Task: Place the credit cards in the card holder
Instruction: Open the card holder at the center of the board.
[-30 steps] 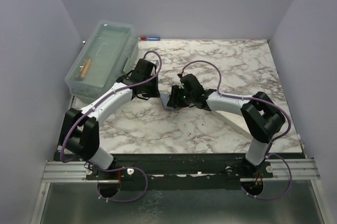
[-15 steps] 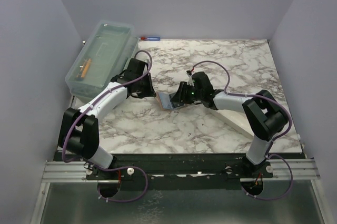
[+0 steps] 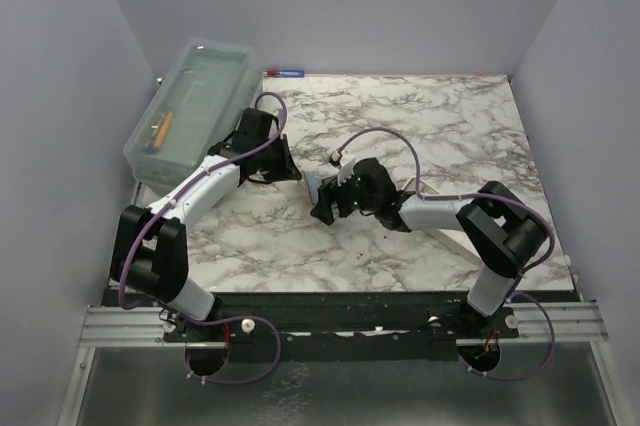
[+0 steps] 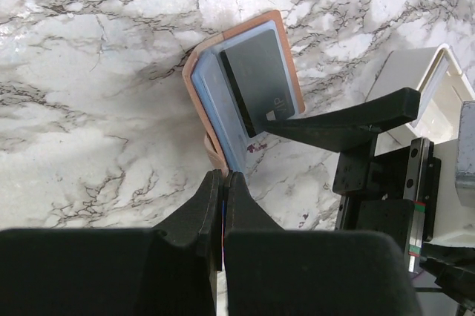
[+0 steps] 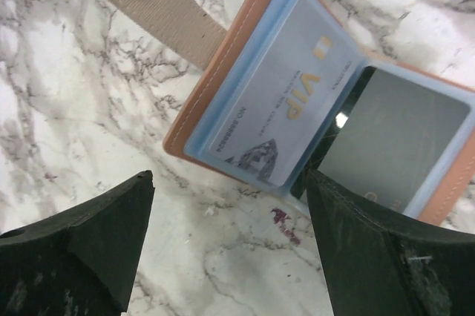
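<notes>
Brown leather wallet (image 5: 215, 71) (open, cards (image 5: 282, 93) slotted inside) lies just ahead of the right gripper (image 5: 226, 182), whose fingers are spread, its strap (image 5: 163, 15) pinched by the left gripper (image 4: 223, 182).

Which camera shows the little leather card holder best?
The right wrist view: the card holder fills it, lying open, with a light VIP card and a dark card in it. The left wrist view shows it smaller, one corner behind a black finger. From the top, the right gripper hides most of it.
</notes>
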Controlling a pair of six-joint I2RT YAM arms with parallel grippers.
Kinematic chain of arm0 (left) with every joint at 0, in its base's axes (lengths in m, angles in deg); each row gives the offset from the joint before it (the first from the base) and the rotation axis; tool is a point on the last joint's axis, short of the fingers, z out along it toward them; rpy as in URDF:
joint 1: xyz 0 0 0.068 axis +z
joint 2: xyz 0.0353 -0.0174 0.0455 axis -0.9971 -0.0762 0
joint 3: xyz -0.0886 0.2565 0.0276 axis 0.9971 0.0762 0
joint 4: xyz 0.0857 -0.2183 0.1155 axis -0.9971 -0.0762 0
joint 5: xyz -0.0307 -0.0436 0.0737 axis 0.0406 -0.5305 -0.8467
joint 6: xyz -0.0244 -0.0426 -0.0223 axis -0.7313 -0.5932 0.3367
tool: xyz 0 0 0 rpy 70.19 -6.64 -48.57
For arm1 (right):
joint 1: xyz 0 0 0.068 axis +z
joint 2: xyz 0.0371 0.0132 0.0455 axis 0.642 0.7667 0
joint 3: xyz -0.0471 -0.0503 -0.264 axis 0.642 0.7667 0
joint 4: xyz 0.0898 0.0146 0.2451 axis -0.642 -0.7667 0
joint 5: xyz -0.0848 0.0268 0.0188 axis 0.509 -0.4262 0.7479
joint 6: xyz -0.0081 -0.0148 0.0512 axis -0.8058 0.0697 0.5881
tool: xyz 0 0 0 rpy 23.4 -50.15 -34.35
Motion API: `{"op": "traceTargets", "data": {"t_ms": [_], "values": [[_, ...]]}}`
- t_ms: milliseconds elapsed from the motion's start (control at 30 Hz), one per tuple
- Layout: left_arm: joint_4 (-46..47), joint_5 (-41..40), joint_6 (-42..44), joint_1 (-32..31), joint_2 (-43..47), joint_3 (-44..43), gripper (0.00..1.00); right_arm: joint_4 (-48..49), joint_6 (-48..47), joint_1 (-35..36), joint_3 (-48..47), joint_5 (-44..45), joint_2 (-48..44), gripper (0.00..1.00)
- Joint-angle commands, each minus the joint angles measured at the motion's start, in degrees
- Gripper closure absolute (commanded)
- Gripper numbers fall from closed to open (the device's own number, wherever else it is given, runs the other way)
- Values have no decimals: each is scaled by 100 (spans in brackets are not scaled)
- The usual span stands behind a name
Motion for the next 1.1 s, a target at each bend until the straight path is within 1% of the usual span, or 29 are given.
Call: {"op": "traceTargets", "data": {"t_ms": [0,100,167,300,467,533,667,700,733,767,800,867,967,1000,1067], "values": [[144,336,-86,31,132,38,100,965,-652,45,204,323,170,14],[148,395,-145,34,86,32,100,1479,-736,98,373,525,310,16],[153,395,-180,42,50,29,100,1836,-833,135,475,546,414,20],[153,404,-232,93,-6,29,100,2530,-847,179,669,513,680,28],[140,446,-344,163,-75,20,100,3199,-630,188,891,419,855,42],[152,456,-404,178,-137,35,100,3376,-534,188,956,361,911,47],[161,459,-525,185,-234,47,100,3480,-379,181,886,166,1173,52],[169,459,-551,187,-257,47,98,3513,-356,186,893,146,1219,53],[185,454,-570,187,-274,46,94,3542,-337,188,907,142,1245,53],[199,444,-603,187,-282,60,86,3557,-321,188,918,133,1256,53],[228,456,-636,185,-284,68,76,3553,-315,188,915,130,1258,53],[299,493,-679,187,-307,81,59,3534,-300,188,906,150,1265,53],[341,477,-739,187,-373,102,39,3521,-280,183,898,152,1274,53],[343,465,-750,183,-384,112,34,3504,-272,188,882,151,1283,53],[354,415,-804,187,-417,152,28,3490,-270,188,865,142,1308,53]]}}
